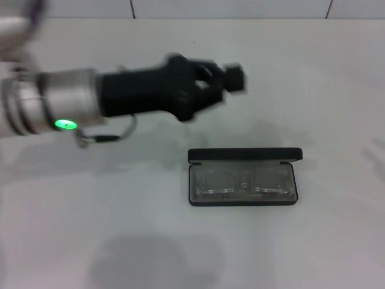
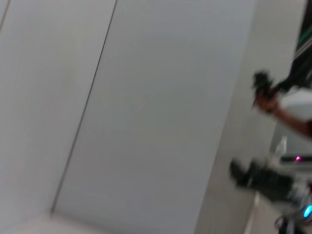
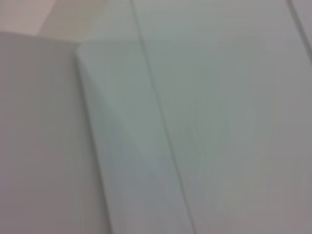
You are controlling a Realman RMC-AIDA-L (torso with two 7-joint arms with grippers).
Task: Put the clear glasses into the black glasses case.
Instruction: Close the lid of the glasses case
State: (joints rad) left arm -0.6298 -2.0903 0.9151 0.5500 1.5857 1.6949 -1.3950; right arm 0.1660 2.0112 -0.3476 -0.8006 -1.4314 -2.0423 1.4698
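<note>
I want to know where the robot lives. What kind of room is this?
Probably a plain test room or lab, not a home. There is a bare white table with only an open black glasses case holding clear plastic glasses, white panelled walls, and the robot's left gripper held above the table.

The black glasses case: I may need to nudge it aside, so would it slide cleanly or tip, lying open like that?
The black glasses case lies flat and low on the white table, so it would probably slide, not tip. Its raised lid could flop if pushed there. The clear glasses inside may rattle. The left gripper is above and behind it.
</note>
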